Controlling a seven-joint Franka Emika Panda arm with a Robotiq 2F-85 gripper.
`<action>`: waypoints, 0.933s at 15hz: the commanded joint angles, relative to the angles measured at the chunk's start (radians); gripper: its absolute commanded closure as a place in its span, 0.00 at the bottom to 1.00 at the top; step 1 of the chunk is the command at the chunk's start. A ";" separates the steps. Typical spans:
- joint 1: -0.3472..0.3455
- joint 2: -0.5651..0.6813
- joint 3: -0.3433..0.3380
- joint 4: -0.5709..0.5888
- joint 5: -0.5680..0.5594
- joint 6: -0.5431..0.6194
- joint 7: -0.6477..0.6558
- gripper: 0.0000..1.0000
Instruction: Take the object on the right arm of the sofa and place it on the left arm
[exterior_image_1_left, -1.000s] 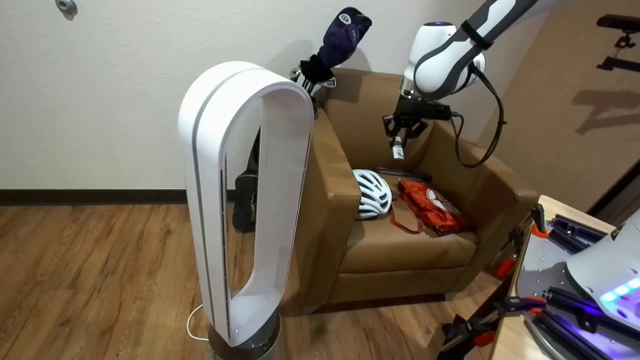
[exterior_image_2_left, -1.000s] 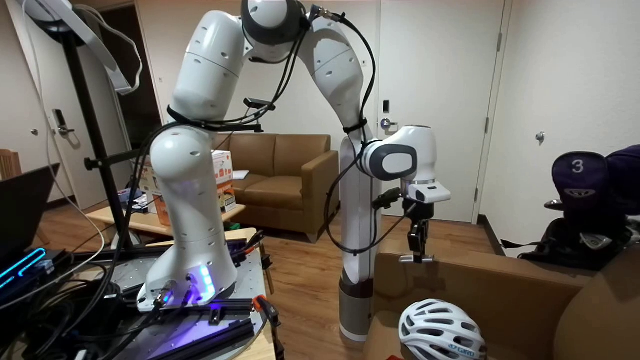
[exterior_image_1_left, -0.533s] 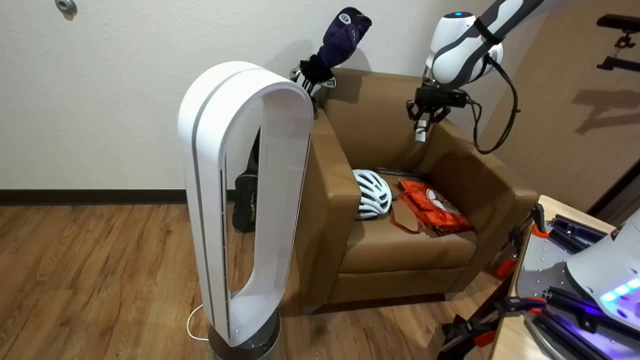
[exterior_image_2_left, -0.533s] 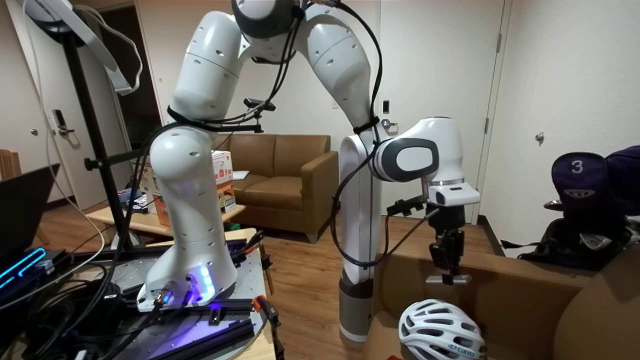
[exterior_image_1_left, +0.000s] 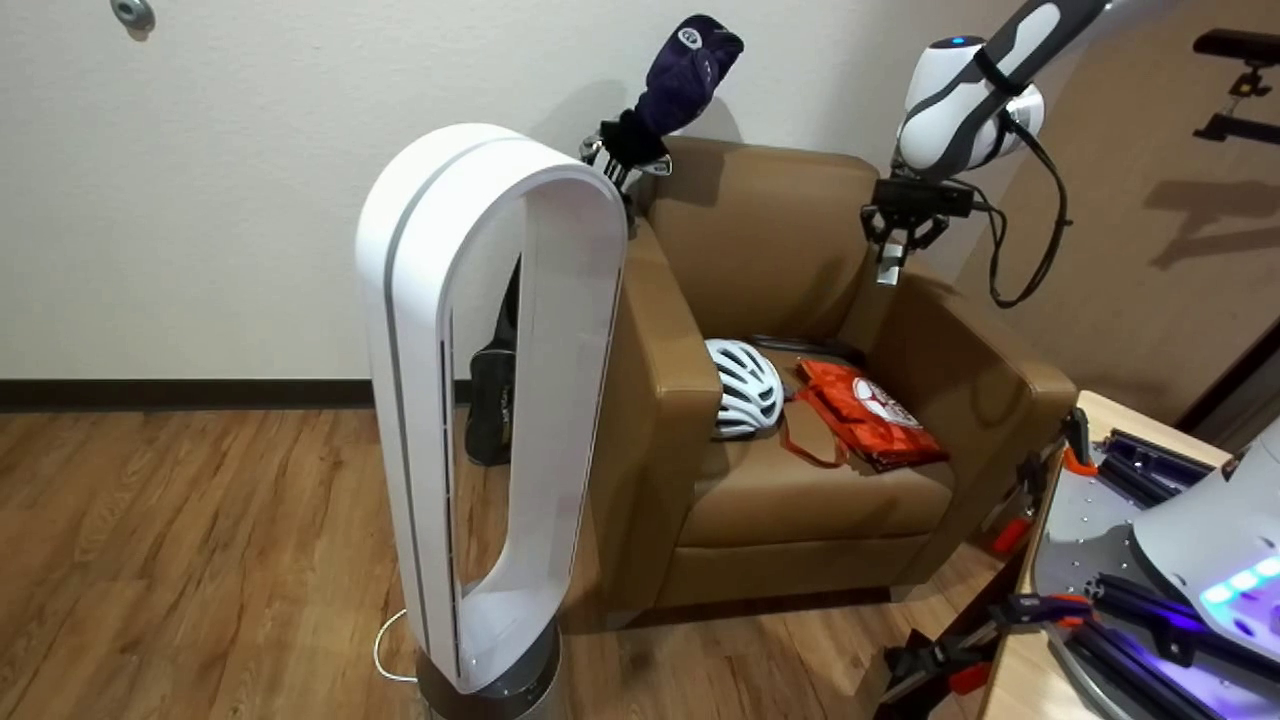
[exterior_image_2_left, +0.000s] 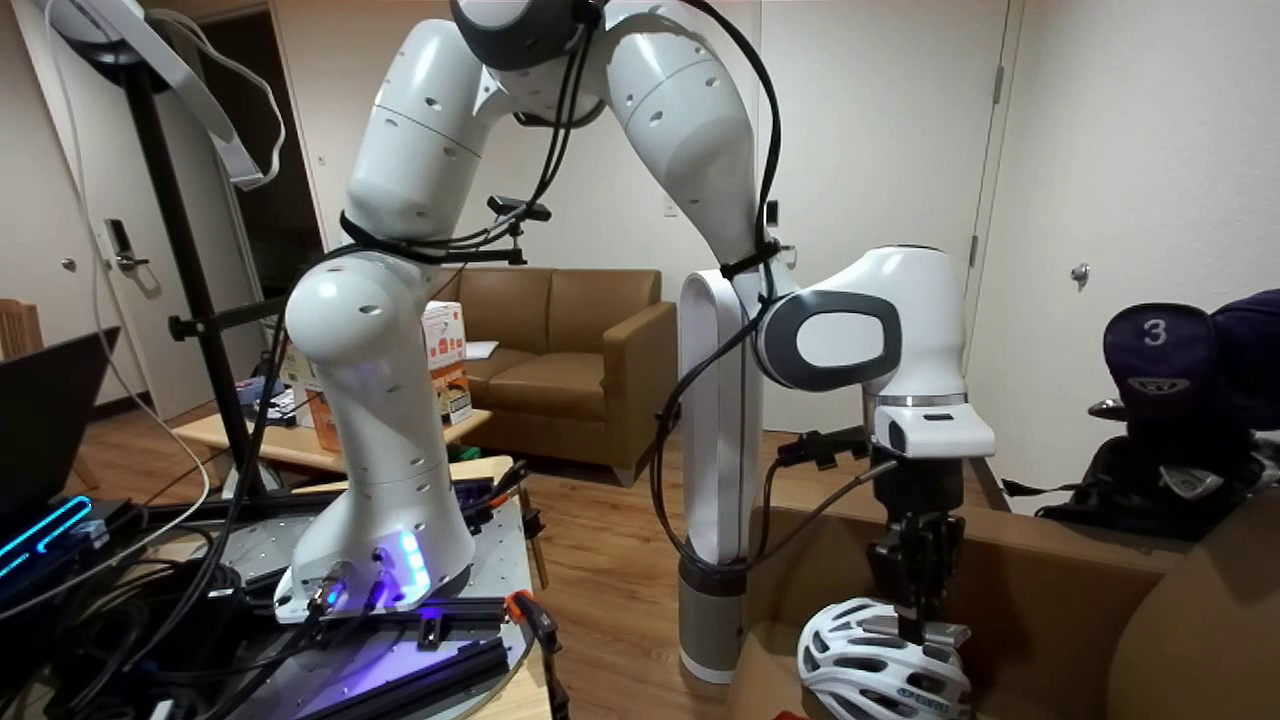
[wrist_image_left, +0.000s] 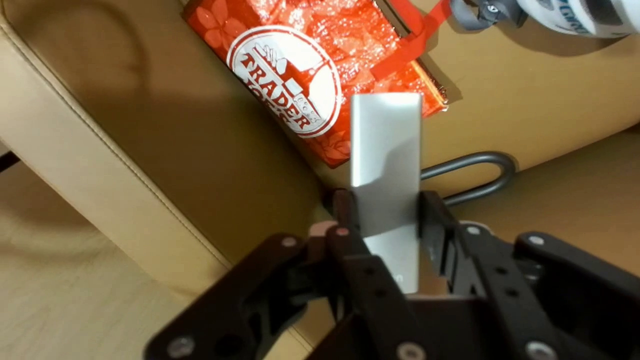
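Observation:
The sofa is a brown leather-like armchair, and part of it shows in an exterior view. My gripper is shut on a flat silver rectangular object, which sticks out past the fingertips. The gripper with the silver object hangs in the air near the inner back end of the sofa arm beside the robot's table. That arm's top lies at the left in the wrist view. The opposite arm stands nearer the fan. The gripper and object overlap the helmet in an exterior view.
A white helmet and a red bag lie on the seat. A grey metal loop lies at the seat's back. A white oval fan stands beside the sofa. Golf clubs stand behind the opposite arm.
My gripper, still shut on the silver object, has moved across above the seat, away from the arm by the fan and toward the arm by the robot's table. The sofa items have not moved.

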 joint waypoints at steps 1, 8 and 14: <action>-0.008 -0.004 0.015 0.004 -0.022 0.002 0.003 0.86; -0.163 0.025 0.023 0.151 -0.049 -0.172 -0.215 0.86; -0.322 0.150 0.063 0.280 0.000 -0.234 -0.402 0.86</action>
